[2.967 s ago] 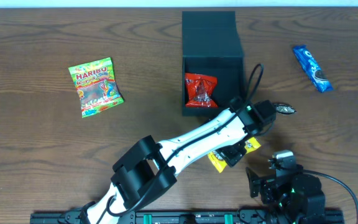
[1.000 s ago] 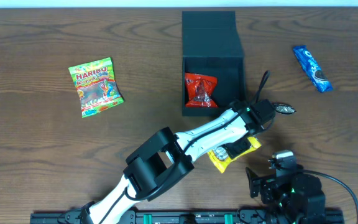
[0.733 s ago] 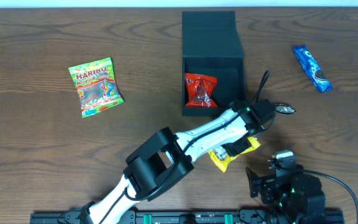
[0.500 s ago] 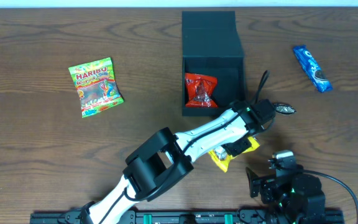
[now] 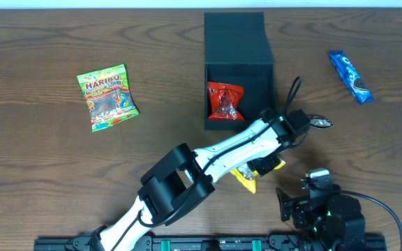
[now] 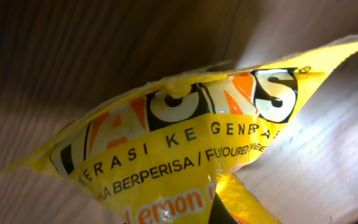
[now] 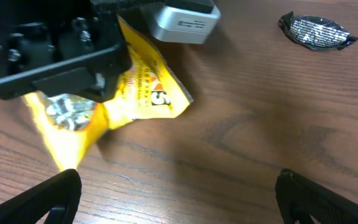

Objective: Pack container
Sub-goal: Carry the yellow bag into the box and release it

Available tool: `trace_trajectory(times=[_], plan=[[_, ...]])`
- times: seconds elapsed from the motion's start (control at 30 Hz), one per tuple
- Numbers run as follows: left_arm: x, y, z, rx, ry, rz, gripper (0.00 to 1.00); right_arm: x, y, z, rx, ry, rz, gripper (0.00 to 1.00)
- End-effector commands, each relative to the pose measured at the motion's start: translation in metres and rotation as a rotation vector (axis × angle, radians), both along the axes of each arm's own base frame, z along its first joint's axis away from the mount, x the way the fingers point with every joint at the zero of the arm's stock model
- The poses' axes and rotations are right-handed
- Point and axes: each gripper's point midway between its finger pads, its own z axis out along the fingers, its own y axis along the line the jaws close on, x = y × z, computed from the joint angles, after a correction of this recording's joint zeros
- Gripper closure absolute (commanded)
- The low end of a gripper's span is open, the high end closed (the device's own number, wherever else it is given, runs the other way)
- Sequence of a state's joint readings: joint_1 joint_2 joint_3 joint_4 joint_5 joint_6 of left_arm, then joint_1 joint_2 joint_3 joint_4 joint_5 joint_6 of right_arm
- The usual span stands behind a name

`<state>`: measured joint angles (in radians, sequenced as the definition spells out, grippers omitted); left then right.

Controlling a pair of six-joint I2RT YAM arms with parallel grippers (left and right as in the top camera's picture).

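Observation:
The container [image 5: 239, 77] is a dark square box lying open near the table's back edge, its flap lid [image 5: 234, 31] folded away. A red snack packet [image 5: 225, 101] lies inside it. Just in front of the box, my left gripper [image 5: 264, 166] is shut on a yellow lemon snack packet [image 5: 248, 180]. That packet fills the left wrist view [image 6: 185, 143] and hangs crumpled from the black jaws in the right wrist view [image 7: 138, 87]. My right gripper [image 7: 179, 199] stands open and empty over bare wood at the front right [image 5: 319, 202].
A green Haribo bag [image 5: 107, 97] lies at the left. A blue biscuit packet [image 5: 350, 77] lies at the far right. A small dark foil-wrapped piece [image 5: 319, 123] [image 7: 317, 31] rests just right of the left gripper.
My left gripper has closed on the yellow packet, which has bunched up and drawn in under the jaws. The right arm has stayed still.

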<state>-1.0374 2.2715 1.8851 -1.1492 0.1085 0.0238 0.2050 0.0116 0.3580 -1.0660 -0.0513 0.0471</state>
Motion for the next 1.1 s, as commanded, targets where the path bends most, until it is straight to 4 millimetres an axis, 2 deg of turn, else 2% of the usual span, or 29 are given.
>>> trace_trajectory(times=[0.0,0.2,0.3,0.4,0.63,0.83,1.07], plan=[[0.008,-0.006,0.024,-0.030,-0.032,0.029,0.94,-0.001,-0.002,-0.001,-0.010,-0.001,-0.002,0.01],[0.011,-0.007,0.065,-0.073,-0.067,0.032,0.94,-0.001,-0.002,-0.001,-0.010,-0.001,-0.002,0.01],[0.023,0.002,0.082,-0.045,-0.149,0.098,0.94,-0.001,-0.002,-0.001,-0.010,-0.001,-0.002,0.01],[0.032,0.011,0.095,-0.020,-0.215,0.139,0.93,-0.001,-0.002,-0.001,-0.010,-0.001,-0.002,0.01],[0.046,0.020,0.114,-0.057,-0.238,0.214,0.94,-0.001,-0.002,-0.001,-0.010,-0.001,-0.002,0.01],[0.073,0.021,0.133,-0.138,-0.258,0.374,0.94,-0.001,-0.002,-0.001,-0.010,-0.001,-0.002,0.01],[0.115,0.001,0.171,-0.344,-0.328,0.528,0.94,-0.001,-0.002,-0.001,-0.010,-0.001,-0.002,0.01]])
